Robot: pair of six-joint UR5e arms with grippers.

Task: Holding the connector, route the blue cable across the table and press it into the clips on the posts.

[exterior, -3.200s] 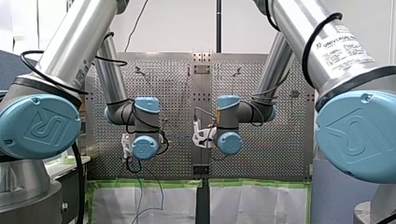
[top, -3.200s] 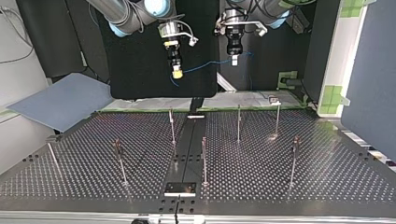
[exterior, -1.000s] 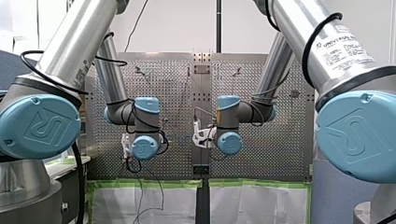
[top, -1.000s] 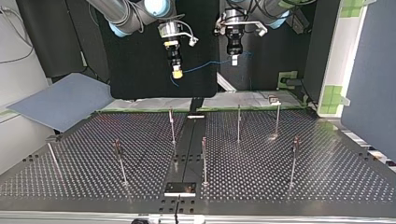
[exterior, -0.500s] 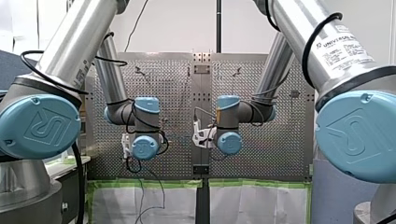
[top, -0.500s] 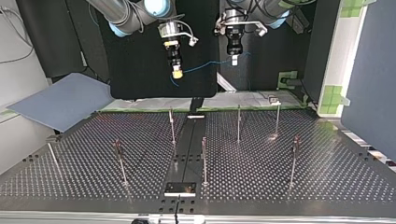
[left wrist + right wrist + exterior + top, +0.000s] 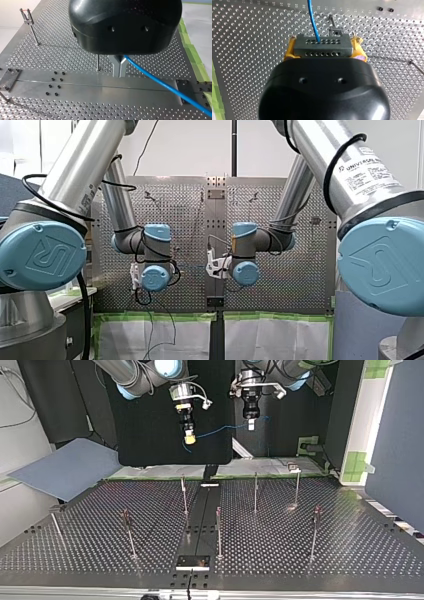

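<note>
The perforated surface (image 7: 325,560) lies wide below, well under both tools. My left arm (image 7: 75,175) and my right arm (image 7: 340,165) slope in from the front view's side edges. Each one folds at the elbow and carries its wrist toward the middle, and the two wrists are level with each other.

In the top view both arms come down from the upper edge with their tools pointing straight down, high above the posts (image 7: 255,491).

The right tool (image 7: 189,438) has its yellow pads (image 7: 289,50) clamped on either side of the grey connector (image 7: 322,48), which it holds flat across its tip.

The left tool (image 7: 251,425) has its metal fingers (image 7: 117,67) drawn together on the blue cable (image 7: 222,429), which leaves them near their root and runs away slantwise over the surface.

The cable hangs in the air between the two tools in a shallow sag. One end goes into the connector's top row of holes. It touches no post.

A thin post (image 7: 98,62) stands just beside the left tool's fingers, and another one well apart bears a clip (image 7: 26,15).
</note>
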